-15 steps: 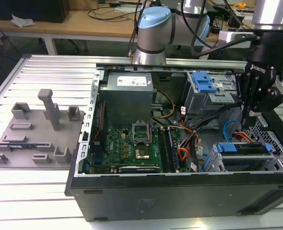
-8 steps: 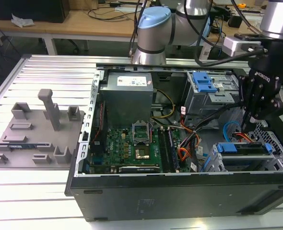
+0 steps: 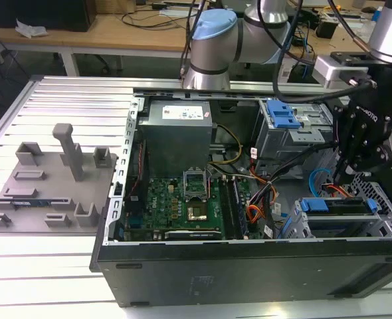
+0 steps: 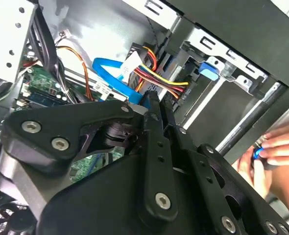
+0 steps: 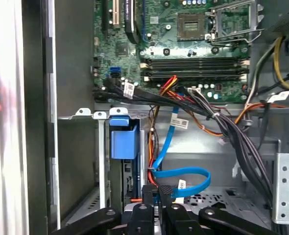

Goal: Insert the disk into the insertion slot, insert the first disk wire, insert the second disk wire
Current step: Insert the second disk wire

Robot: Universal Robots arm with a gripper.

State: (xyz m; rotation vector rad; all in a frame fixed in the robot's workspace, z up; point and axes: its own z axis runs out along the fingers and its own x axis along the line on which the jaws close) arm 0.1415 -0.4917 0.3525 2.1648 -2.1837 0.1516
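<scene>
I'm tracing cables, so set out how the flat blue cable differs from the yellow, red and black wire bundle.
The flat blue cable is one wide single-coloured ribbon, while the wire bundle is several thin round strands in mixed colours. The blue cable curls in an open loop; the bundle runs fairly straight. Both run toward the gripper in the second wrist view.

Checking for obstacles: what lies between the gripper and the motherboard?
In the first wrist view, a looped blue cable and a black wire bundle lie between them.

Blue-framed disk (image 3: 335, 206) seated in perforated insertion slot (image 3: 382, 199).
</scene>
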